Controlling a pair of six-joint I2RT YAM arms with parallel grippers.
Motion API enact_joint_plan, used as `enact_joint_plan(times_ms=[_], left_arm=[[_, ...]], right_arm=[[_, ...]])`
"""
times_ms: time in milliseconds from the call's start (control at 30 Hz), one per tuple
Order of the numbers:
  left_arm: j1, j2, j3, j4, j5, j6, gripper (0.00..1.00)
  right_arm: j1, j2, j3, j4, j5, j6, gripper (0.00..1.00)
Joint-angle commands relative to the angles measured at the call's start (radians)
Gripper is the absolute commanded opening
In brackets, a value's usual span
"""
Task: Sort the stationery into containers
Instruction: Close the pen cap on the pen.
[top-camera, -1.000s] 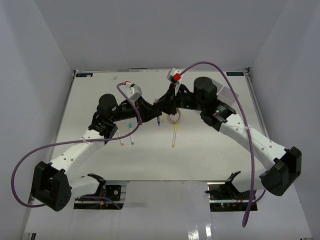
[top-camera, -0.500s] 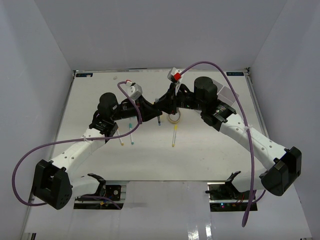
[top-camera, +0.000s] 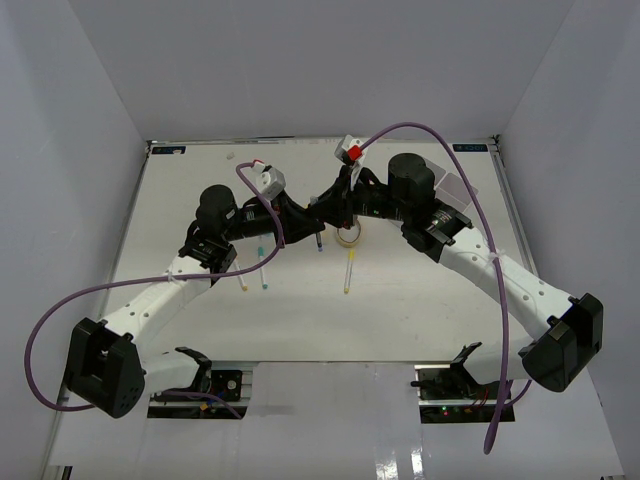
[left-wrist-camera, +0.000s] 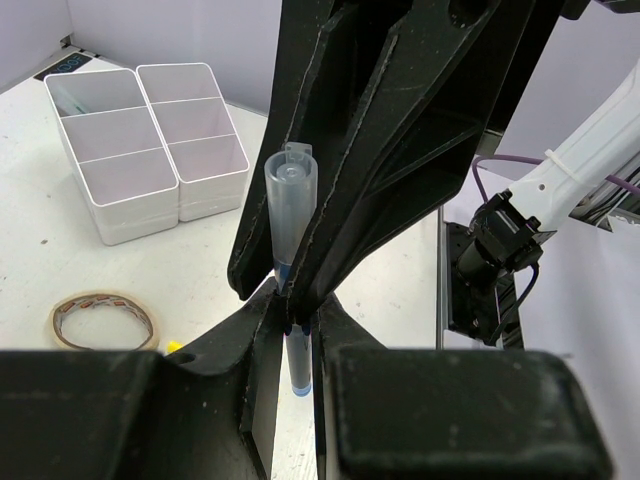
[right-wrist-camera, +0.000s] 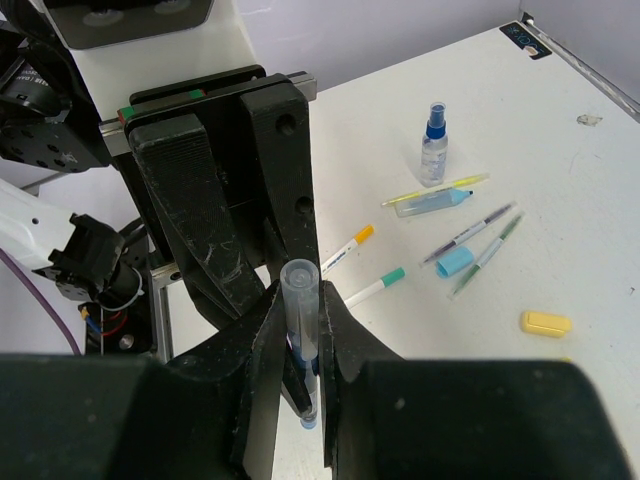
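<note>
A blue pen with a clear cap (left-wrist-camera: 290, 200) hangs upright between both arms above the table's middle. My left gripper (left-wrist-camera: 293, 312) is shut on the pen's lower barrel, and its blue end (left-wrist-camera: 297, 385) sticks out below. My right gripper (right-wrist-camera: 302, 305) is shut on the clear cap (right-wrist-camera: 300, 285). From above, the two grippers meet at the left gripper (top-camera: 311, 222) and right gripper (top-camera: 329, 206). The white divided containers (left-wrist-camera: 150, 140) stand behind the roll of tan tape.
Loose stationery lies on the table: a small spray bottle (right-wrist-camera: 434, 140), a yellow pen (right-wrist-camera: 440, 186), a purple pen (right-wrist-camera: 470, 235), a green pen (right-wrist-camera: 490, 250), a blue cap (right-wrist-camera: 455, 262), a yellow block (right-wrist-camera: 546, 322), an orange-capped marker (right-wrist-camera: 350, 245) and a teal-capped marker (right-wrist-camera: 375, 288).
</note>
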Motion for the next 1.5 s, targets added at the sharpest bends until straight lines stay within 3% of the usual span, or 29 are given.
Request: enact_joint_plan(times_ms=[0, 167, 300, 733, 1100, 1467], left_arm=[[0.004, -0.007, 0.037, -0.002, -0.029, 0.004, 0.0], [0.004, -0.028, 0.036, 0.001, -0.048, 0.001, 0.0], [0.006, -0.05, 0.027, 0.014, -0.061, -0.004, 0.0], [0.006, -0.034, 0.023, 0.005, -0.077, 0.004, 0.0], [0.007, -0.028, 0.027, -0.025, -0.157, 0.006, 0.0], [0.015, -0.036, 0.023, -0.029, -0.167, 0.015, 0.0]], right_arm=[[0.019, -0.031, 0.012, 0.023, -0.055, 0.011, 0.08], [0.019, -0.027, -0.008, 0.0, -0.07, 0.008, 0.09], [0.019, -0.031, -0.034, 0.006, -0.076, 0.019, 0.22], [0.019, -0.067, -0.028, 0.02, -0.089, 0.042, 0.5], [0.021, -0.088, -0.049, 0.036, -0.125, 0.064, 0.6], [0.019, -0.108, -0.094, 0.002, -0.072, 0.039, 0.61]])
